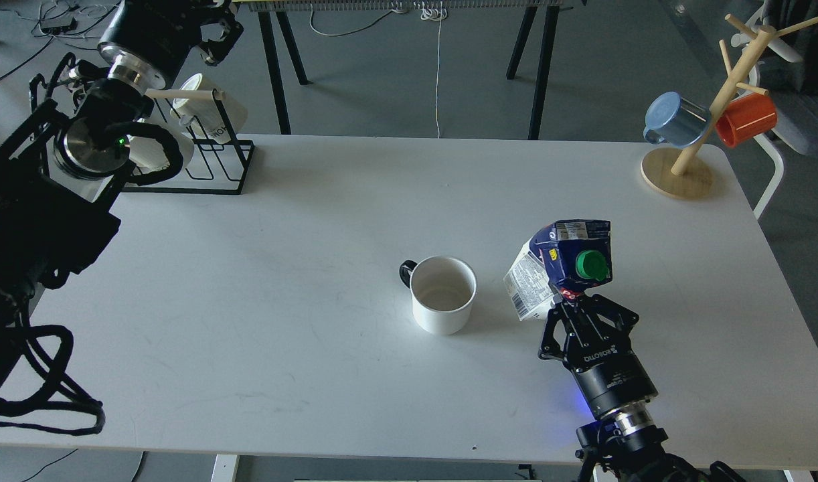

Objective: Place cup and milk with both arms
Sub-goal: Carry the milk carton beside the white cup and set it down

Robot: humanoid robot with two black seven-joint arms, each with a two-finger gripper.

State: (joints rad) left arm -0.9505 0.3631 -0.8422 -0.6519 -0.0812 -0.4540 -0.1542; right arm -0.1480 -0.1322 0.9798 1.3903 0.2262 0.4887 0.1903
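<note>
The cup (443, 294) stood upright near the middle of the white bench (282, 281), mouth open to the ceiling and empty as far as could be seen, its vertical axis square to the surface and its small black handle pointing left, toward the robot's left side. That looked like a finished placement: nothing touched it. Just beside it on the right, but apart from it, was the milk (561, 264), and here the right end effector (578, 309) was clenched on the upper part of the carton from the near side, its fingers just below the cap. The carton's long axis leaned, its gabled top tipped toward the camera and to the right, so the green screw cap faced up and toward the viewer while the white printed side showed on the left. Whether its base rested on the bench or hung just clear could not be told, since the fingers hid it. The lean suggested the carton was held low so it could be set down next to the cup. The left end effector (211, 37) was raised well away at the far left corner, over the black wire rack (215, 164); it was seen dark and end-on, so whether it was released or closed could not be told.
</note>
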